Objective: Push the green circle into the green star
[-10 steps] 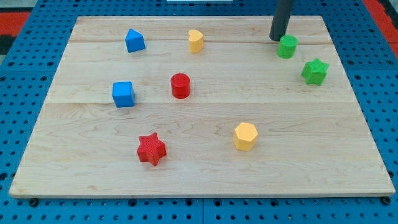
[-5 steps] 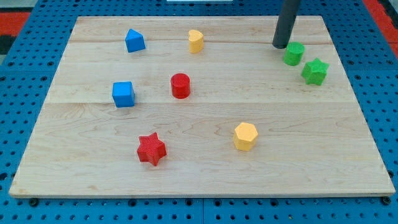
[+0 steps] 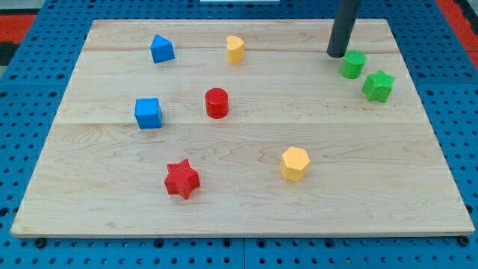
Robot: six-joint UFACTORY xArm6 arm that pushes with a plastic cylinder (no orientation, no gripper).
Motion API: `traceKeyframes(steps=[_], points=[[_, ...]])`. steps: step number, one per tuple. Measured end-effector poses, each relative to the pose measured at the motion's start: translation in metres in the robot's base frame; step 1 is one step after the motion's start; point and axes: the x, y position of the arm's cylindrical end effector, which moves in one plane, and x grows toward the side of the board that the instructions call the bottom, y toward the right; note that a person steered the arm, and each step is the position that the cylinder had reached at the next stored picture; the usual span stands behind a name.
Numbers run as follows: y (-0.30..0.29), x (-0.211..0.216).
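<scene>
1. Wooden board (image 3: 246, 217): a pale plank surface was recorded on a blue perforated base (image 3: 30, 246), with its nearest edge at the view's bottom.
2. Red star (image 3: 181, 179): it was recorded nearest the view's bottom, left of centre, standing apart from all other blocks.
3. Yellow hexagon (image 3: 294, 164): it was placed right of the red star and slightly farther up, well apart from it.
4. Blue cube (image 3: 148, 113): it was noted at the view's left, in the middle band of the board.
5. Red cylinder (image 3: 216, 102): it was set to the right of the blue cube, near but not touching.
6. Green star (image 3: 378, 86): it was found near the board's right edge, toward the view's top.
7. Green circle (image 3: 352, 64): it was located just up and left of the green star; whether the two touched could not be told.
8. Blue block (image 3: 161, 48): an angular piece of unclear shape was listed at the upper left.
9. Yellow block (image 3: 235, 49): a partly rounded piece was listed right of that blue block.
10. My tip (image 3: 337, 54): the dark rod's lower end was recorded just left of the green circle, close beside it. No claw was fitted, so no open or closed state could be given.
</scene>
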Motion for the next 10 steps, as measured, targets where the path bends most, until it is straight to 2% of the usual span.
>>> traceKeyframes(steps=[7,10], points=[[0.018,0.033],[-0.007,-0.003]])
